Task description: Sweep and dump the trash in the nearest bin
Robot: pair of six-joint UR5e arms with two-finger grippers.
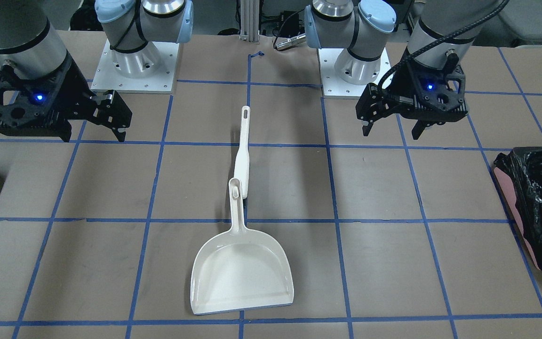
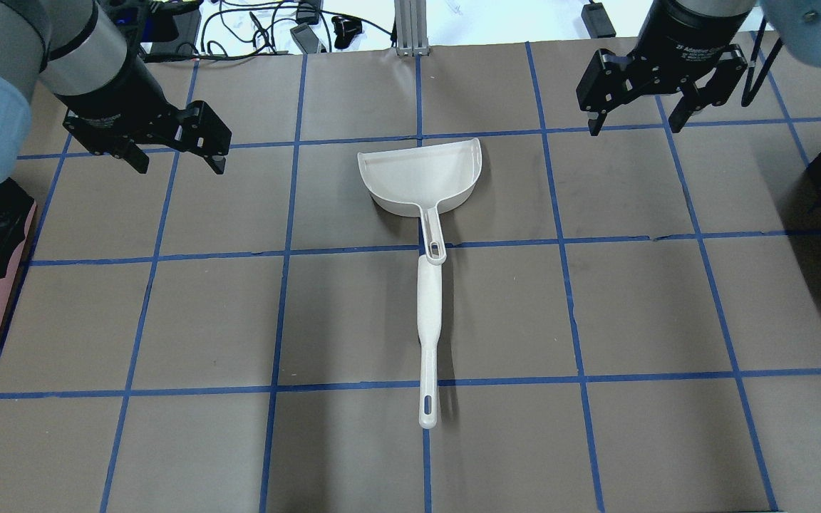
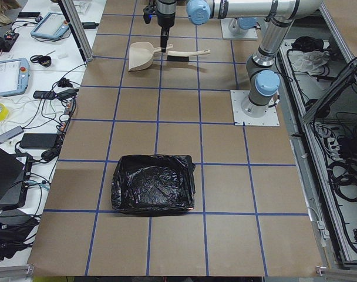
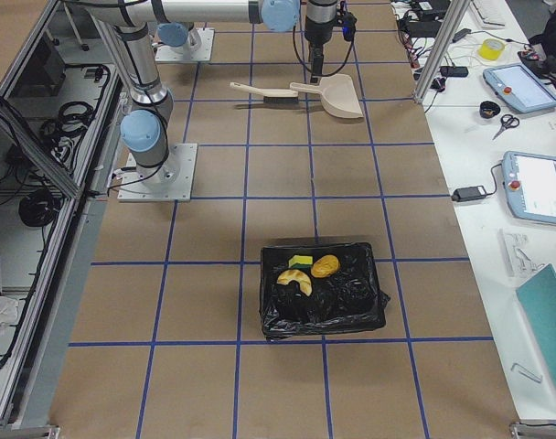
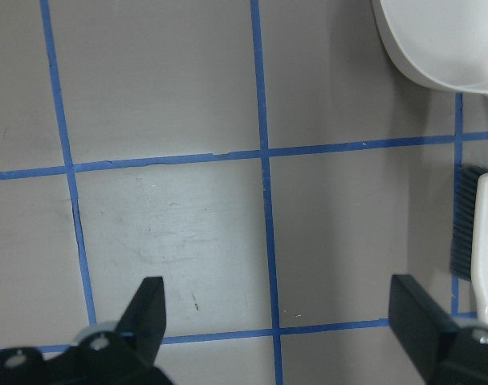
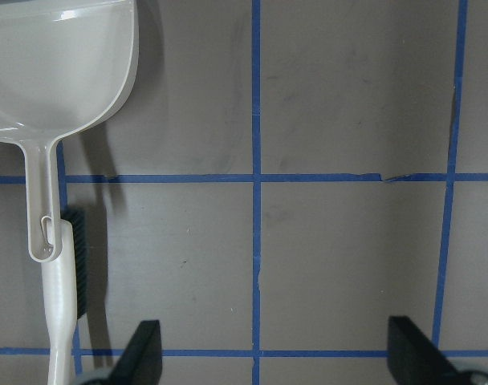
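**Both grippers idle above the sweeping tools.** My left gripper (image 2: 180, 165) and my right gripper (image 2: 635, 127) hang over the blue-taped table (image 2: 168, 320). Each has its fingers spread wide and holds nothing.

On the table between them, a white dustpan (image 2: 421, 174) lies flat with its mouth turned away from my base. The end of its handle rests over the head of a white brush (image 2: 428, 320), whose handle runs back toward me. The pan sits off to the right of my left fingers (image 5: 148, 309) and to the left of my right fingers (image 6: 144, 345).

The trash (image 4: 296, 278) lies inside the bin (image 4: 315, 322), well apart from my right gripper at that end of the table. It is an orange-brown lump (image 4: 326, 266), a pale yellow curved piece (image 4: 294, 280) and a yellow-green block (image 4: 300, 262). A pink bin (image 2: 10, 285) lined with a crinkled black bag stands beyond my left gripper at the opposite end.

The scraps show only from the right-end camera, and they are small there. Overhead, the frame edge cuts the bin down to a dark block and its inside cannot be seen. The brush bristles appear only as a dark strip beside the white back in the wrist views, which catch just my fingertips.
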